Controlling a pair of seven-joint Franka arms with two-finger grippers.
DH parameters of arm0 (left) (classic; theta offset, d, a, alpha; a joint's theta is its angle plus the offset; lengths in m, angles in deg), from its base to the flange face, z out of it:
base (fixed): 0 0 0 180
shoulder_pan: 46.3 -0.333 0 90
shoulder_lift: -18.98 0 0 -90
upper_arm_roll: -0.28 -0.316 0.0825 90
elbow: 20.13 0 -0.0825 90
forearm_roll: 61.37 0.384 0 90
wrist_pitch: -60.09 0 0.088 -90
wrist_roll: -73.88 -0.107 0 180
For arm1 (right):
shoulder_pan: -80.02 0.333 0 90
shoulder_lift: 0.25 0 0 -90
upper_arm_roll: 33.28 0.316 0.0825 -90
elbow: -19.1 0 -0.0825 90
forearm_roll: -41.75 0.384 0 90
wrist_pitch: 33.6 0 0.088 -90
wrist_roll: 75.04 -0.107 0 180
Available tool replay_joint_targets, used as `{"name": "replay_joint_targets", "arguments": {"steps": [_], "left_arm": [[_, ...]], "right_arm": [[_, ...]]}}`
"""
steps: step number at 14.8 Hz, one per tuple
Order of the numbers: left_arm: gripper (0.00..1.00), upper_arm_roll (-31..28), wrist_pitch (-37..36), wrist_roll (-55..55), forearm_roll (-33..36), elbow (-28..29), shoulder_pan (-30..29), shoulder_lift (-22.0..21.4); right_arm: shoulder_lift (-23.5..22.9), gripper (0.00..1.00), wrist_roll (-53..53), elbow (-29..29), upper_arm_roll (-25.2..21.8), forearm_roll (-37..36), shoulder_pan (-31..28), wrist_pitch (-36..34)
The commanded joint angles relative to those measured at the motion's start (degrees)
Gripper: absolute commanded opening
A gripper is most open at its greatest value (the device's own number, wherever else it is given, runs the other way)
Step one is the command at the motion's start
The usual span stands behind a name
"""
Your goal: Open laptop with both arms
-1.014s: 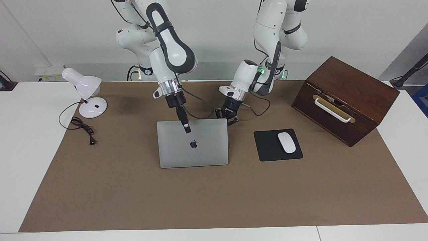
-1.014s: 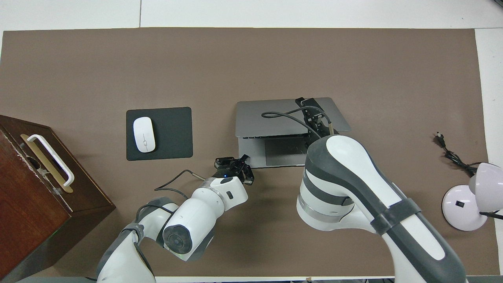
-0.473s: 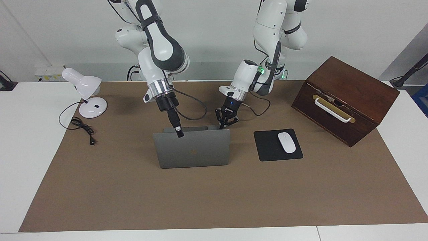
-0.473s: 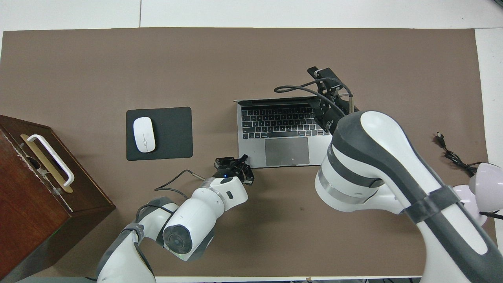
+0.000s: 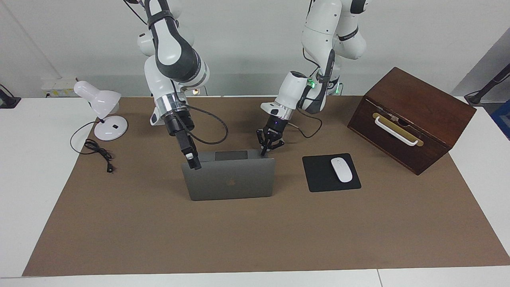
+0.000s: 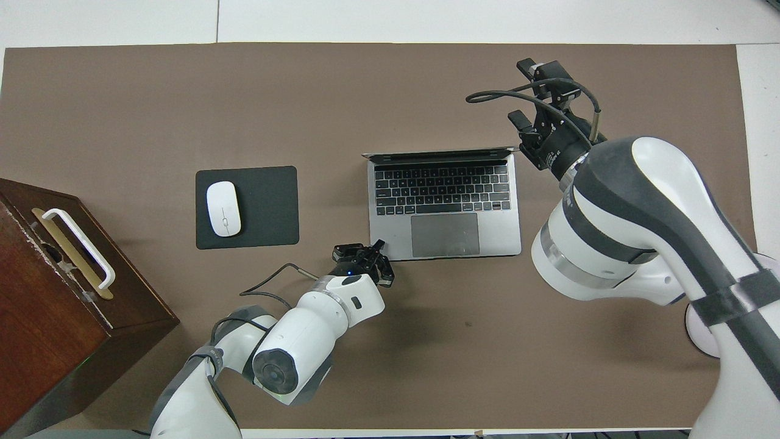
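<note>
Silver-grey, the laptop sits mid-table beside the mouse pad, toward the right arm's end from it, lid raised about upright. In the facing view we see the lid's back and, beyond it, a strip of the base with the trackpad; the overhead view alone shows us the keyboard. The left gripper, fingertips together, presses on the base corner nearest the robots. The right gripper hangs by the lid's upper corner at its own arm's end of the table, its fingers parted and holding nothing. One second ago the lid was only partly lifted, with the right gripper over it; the left gripper has not moved.
</note>
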Motion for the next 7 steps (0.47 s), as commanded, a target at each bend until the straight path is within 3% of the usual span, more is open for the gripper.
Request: {"name": "replay_joint_targets", "arguments": {"steps": [1, 7], "left_arm": [[0.0, -0.76, 0.8, -0.87, -1.08, -1.11, 1.34, 2.76], [0.0, -0.76, 0.8, -0.87, -0.99, -1.11, 1.34, 2.76]], "right_arm": [[-1.45, 1.0, 1.83, -1.06, 0.43, -0.58, -0.77, -0.82], [-1.62, 1.0, 1.21, -1.94, 0.52, -0.31, -0.68, -1.44]]}}
